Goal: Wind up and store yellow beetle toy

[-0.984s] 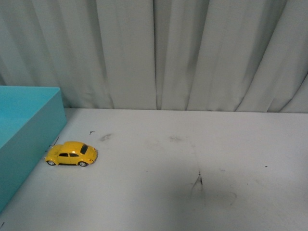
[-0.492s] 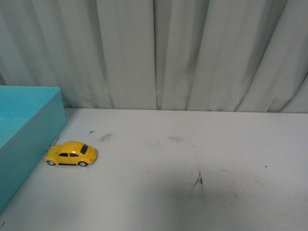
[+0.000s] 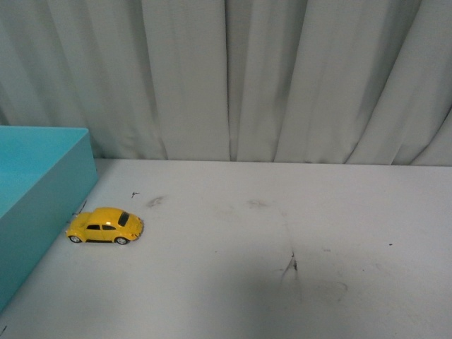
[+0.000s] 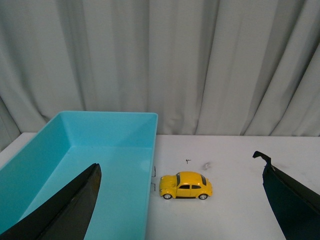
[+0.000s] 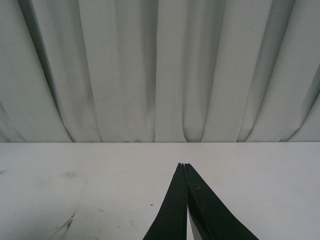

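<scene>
Task unstarted: the yellow beetle toy (image 3: 104,226) sits lower left beside the teal bin (image 3: 35,198), my left gripper (image 4: 176,161) spread, right gripper (image 5: 184,165) pinched closed.

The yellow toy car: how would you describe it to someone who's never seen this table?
Find the big turquoise bin at the left of the white table. Just beside its wall, not inside, stands the yellow beetle toy, the only small, bright object on the tabletop.
</scene>
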